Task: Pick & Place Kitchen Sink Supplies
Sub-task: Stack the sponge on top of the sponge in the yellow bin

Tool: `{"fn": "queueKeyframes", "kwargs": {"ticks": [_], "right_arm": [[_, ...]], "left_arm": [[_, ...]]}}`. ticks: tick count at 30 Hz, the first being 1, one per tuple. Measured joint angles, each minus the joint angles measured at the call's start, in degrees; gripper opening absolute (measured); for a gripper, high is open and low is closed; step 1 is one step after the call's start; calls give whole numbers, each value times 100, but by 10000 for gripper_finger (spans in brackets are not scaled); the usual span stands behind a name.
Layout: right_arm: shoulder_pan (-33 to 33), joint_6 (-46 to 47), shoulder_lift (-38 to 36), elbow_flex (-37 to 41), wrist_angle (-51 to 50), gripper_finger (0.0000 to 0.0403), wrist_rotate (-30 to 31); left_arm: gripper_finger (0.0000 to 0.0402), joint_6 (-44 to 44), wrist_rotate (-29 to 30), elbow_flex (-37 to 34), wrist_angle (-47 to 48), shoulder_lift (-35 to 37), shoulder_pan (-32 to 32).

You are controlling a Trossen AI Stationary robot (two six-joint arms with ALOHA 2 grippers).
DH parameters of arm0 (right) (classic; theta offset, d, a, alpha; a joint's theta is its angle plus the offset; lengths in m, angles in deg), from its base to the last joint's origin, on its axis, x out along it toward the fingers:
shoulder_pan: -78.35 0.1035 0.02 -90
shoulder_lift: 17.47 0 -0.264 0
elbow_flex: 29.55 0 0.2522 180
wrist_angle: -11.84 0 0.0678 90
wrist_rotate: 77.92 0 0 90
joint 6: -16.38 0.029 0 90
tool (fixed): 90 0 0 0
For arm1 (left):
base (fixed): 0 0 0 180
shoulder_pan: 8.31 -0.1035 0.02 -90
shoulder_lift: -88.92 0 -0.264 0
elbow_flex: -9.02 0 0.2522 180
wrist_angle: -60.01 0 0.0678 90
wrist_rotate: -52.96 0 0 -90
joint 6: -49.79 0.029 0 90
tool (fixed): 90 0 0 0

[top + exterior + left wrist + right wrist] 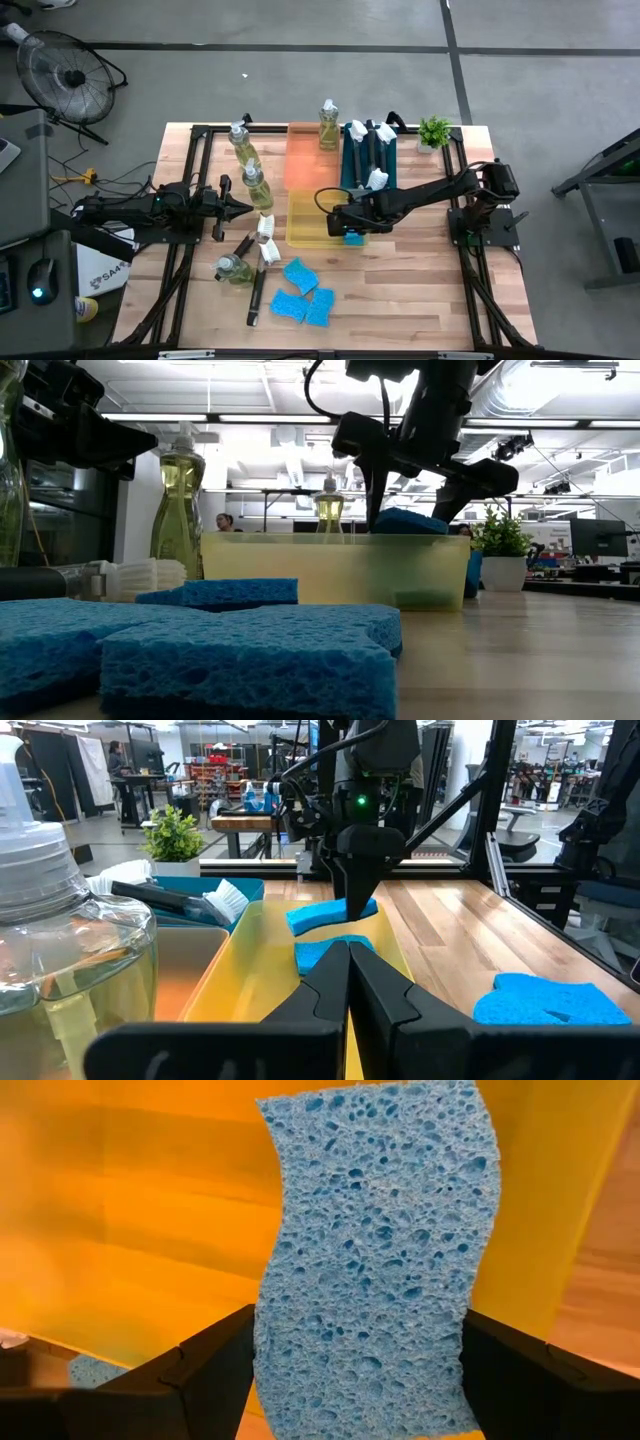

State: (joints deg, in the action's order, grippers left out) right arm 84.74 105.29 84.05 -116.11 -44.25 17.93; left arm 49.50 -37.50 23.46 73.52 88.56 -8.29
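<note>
Sponges [301, 292] first, at the table's [420, 290] near edge, around 6 o'clock: three blue ones loose and flat, close together. Just beside them at 7 o'clock, a black-handled brush [255, 300] lying with its handle running near-to-far, and a soap bottle [232, 268] standing upright.

Farther in, at 9 o'clock, left gripper [238, 208] pressed together, empty, pointing toward the centre and waiting.

At the centre, yellow tray [300, 205]. Over its near 3 o'clock corner, right gripper [346, 222], reaching in from 3 o'clock around one blue sponge [370, 1260]. Cannot tell whether pinching it or already letting go. Sponge partly over the tray's rim, not yet flat on the tray floor. Second sponge [335, 956] already inside, below it.

Long axis of the carried sponge apparently across the gripper's reach, roughly 12 to 6 o'clock, broad porous face toward the wrist camera, far end dipping into the tray. Slight wave along its length.

To finish this step well: carry a little farther toward 9 o'clock so the whole sponge clears the rim, lower close to the tray floor, then release fully and lift straight up. Risk, as judged: a soft sponge catching on the rim and tipping out onto the table.

Beyond, toward 12 o'clock: orange tray [305, 165] with an upright bottle [327, 125], teal tray [346, 165] with brushes [370, 150] lying near-to-far, plant [433, 130] at 1 o'clock.
</note>
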Motion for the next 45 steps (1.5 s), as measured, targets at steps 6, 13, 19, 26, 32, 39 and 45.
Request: {"fn": "queueKeyframes", "kwargs": {"ticks": [6, 13, 19, 26, 32, 39, 45], "right_arm": [[0, -271, 0, 0, 172, 301, 207], [0, -555, 0, 0, 344, 301, 197], [0, -840, 0, 0, 345, 322, 164], [0, -937, 0, 0, 343, 366, 67], [39, -1143, -194, -7, 464, 368, -95], [321, -2293, -236, -464, 496, 368, -132], [593, -3730, -238, -804, 501, 368, -125]], "left_arm": [[1, 0, -1, 0, -2, 0, 1], [1, 0, -1, 0, -2, 0, 1], [1, 0, -1, 0, -2, -2, -1], [1, 0, -1, 0, -2, 0, 1], [1, 0, -1, 0, -2, -1, 0], [1, 0, -1, 0, 0, 0, -1], [1, 0, -1, 0, -2, -2, -1]]}}
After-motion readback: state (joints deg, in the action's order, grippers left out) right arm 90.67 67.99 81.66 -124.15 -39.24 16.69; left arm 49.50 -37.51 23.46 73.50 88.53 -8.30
